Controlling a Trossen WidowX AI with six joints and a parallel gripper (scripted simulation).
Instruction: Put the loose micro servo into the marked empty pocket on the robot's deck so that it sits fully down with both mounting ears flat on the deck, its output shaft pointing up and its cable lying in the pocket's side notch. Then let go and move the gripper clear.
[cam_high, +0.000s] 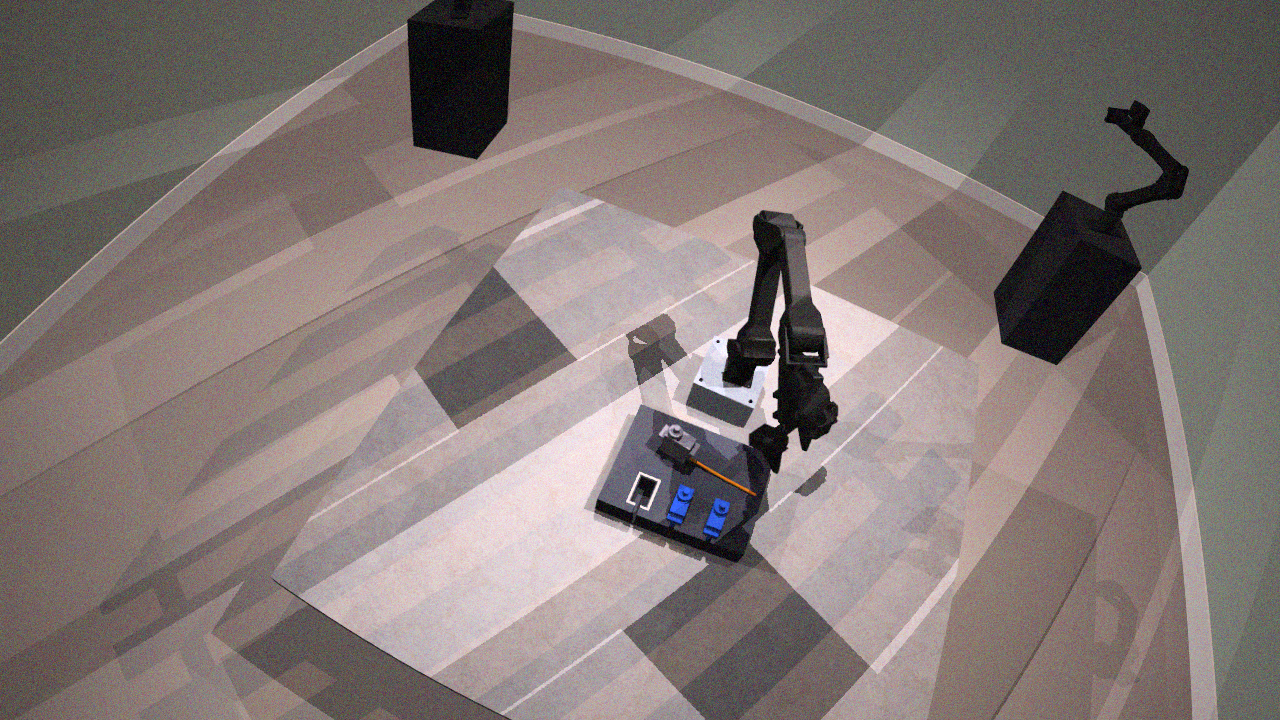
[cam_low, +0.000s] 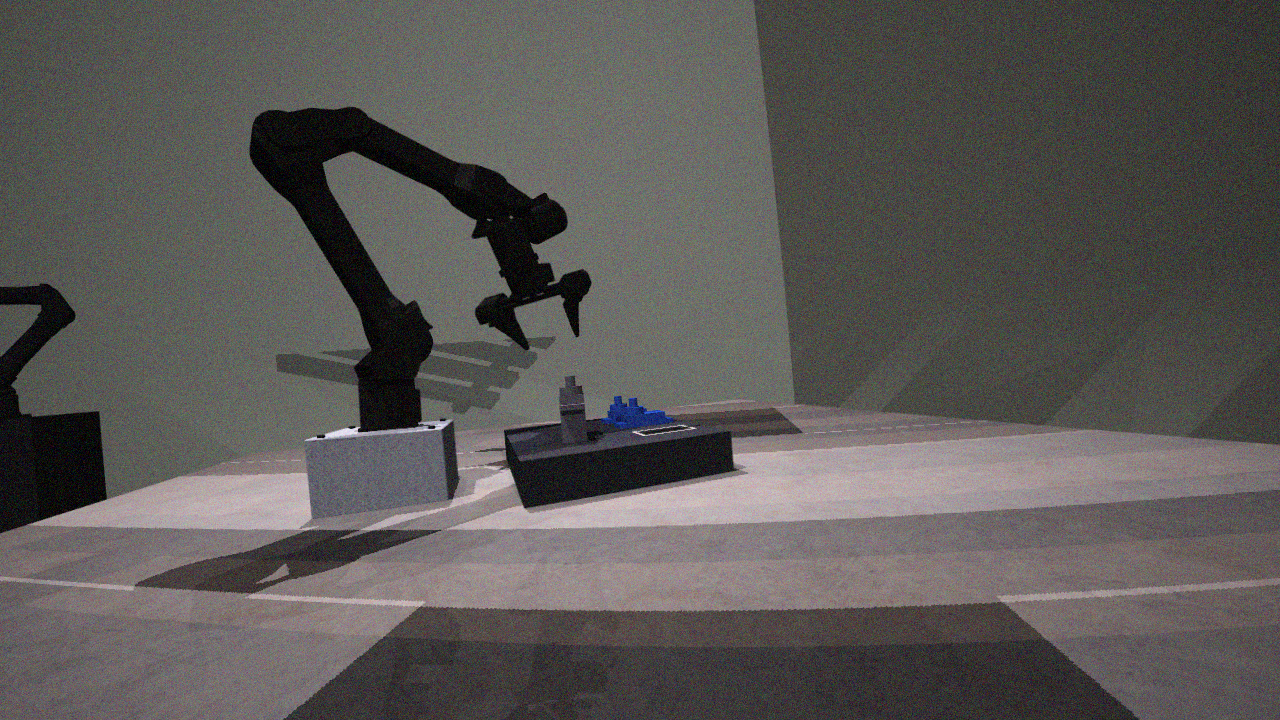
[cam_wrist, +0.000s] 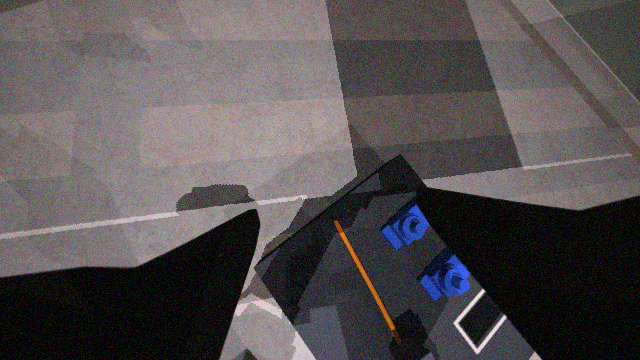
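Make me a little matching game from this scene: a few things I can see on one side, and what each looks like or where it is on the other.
Things:
1. loose micro servo
2. marked pocket
3. cable
4. end effector

Descriptions:
A. orange, lying across the deck
B. open, empty, above the deck
C. grey, standing upright on the deck
D. white-outlined rectangle, nothing in it

Pairs: 1-C, 2-D, 3-A, 4-B

A matte black jointed arm (cam_low: 375, 232) with tapered black fingers (cam_low: 571, 313) rises from a pale grey base block (cam_low: 380, 465).
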